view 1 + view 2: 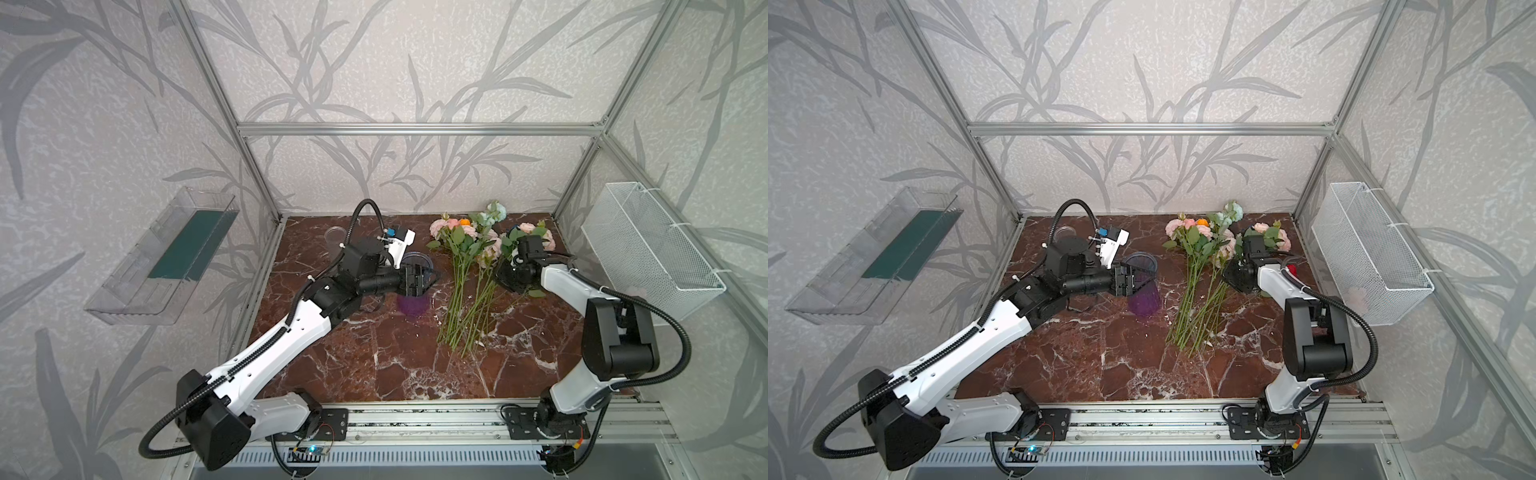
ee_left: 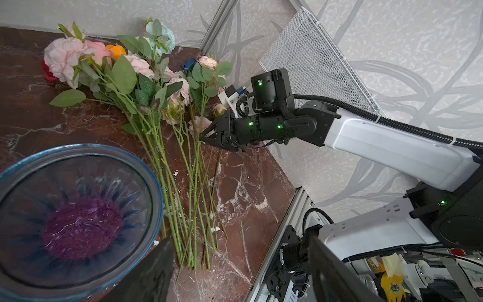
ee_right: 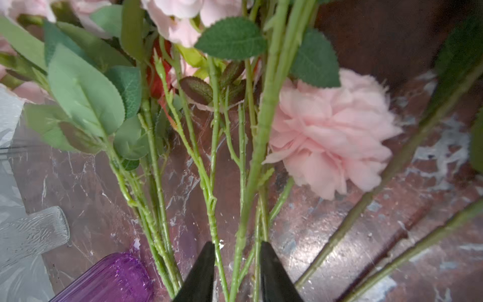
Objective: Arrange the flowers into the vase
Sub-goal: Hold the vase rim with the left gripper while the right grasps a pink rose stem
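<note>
Light: bright, diffuse, from above; both top views evenly lit.
Shadows: faint, soft, under left arm (image 1: 291, 328).
Glare: pale sheen on marble tabletop (image 3: 326, 235), right wrist view.
Blur: pink bloom (image 3: 332, 136) & leaves (image 3: 86, 99) soft; stems (image 3: 240, 209) sharper.
Distortion: frame posts (image 1: 216, 83) splay twd top-view edges.

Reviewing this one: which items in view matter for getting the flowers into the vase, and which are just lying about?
Part of the job:
- flowers, heaped on the table
- vase, empty

Just lying about:
- clear cup behind the left arm
- white mesh basket on the side wall
- clear wall bin
</note>
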Motion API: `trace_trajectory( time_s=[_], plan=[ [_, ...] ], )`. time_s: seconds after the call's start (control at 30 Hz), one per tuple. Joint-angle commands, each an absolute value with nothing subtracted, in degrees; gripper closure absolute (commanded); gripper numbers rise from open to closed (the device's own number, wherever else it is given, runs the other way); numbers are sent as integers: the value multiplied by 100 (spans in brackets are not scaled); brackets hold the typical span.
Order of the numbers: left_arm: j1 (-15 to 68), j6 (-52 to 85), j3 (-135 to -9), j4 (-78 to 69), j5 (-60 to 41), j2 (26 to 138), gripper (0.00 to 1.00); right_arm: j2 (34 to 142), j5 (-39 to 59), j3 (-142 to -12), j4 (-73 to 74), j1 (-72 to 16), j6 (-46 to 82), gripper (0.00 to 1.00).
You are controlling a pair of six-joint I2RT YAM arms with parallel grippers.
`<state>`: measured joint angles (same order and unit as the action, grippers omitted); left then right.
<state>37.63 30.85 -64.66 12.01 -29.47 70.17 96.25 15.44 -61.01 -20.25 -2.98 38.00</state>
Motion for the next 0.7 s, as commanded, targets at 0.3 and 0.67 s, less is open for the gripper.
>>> trace_trajectory(
  time_s=[0.3, 0.67],
  plan=[
    [3779, 2963, -6599, 1250, -2759, 7066, 19, 10197, 1785, -6362, -1563, -220, 3929, 85],
    [3780, 2970, -6592, 1248, -2767, 7075, 19, 9122, 1298, -6440, -1721, -447, 3443, 99]
  ],
)
